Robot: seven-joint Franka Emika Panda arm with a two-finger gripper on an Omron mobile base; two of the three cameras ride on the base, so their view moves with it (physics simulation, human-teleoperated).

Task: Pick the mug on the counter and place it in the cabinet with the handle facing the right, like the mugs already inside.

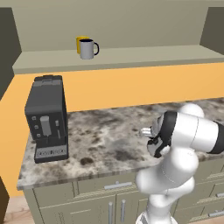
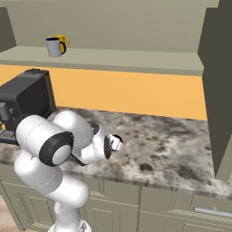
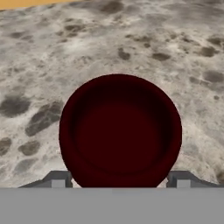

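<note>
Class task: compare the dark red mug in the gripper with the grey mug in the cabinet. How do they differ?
The dark red mug is held between the gripper's fingers; the grey mug stands on the cabinet ledge. The grey mug shows a black handle; the dark red mug's handle is hidden here. Both are upright.

**Support surfaces and their loads**

Counter (image 1: pixel 109 135): long slab of speckled grey-brown marble over pale olive drawer fronts with metal pulls. A black coffee machine (image 1: pixel 46 118) stands upright at its left end, back near the orange wall. In the hand view, a dark red mug (image 3: pixel 120 131) is held upright between the gripper's fingers over the marble, mouth up; its handle cannot be made out.

Cabinet (image 1: pixel 131 54): olive-beige recess above the orange wall, with a flat ledge. On the ledge's left part stand a grey mug (image 1: pixel 87 49) with black rim and handle, and a yellow mug (image 1: pixel 81 41) just behind it, partly hidden. The grey mug's handle points right.
</note>
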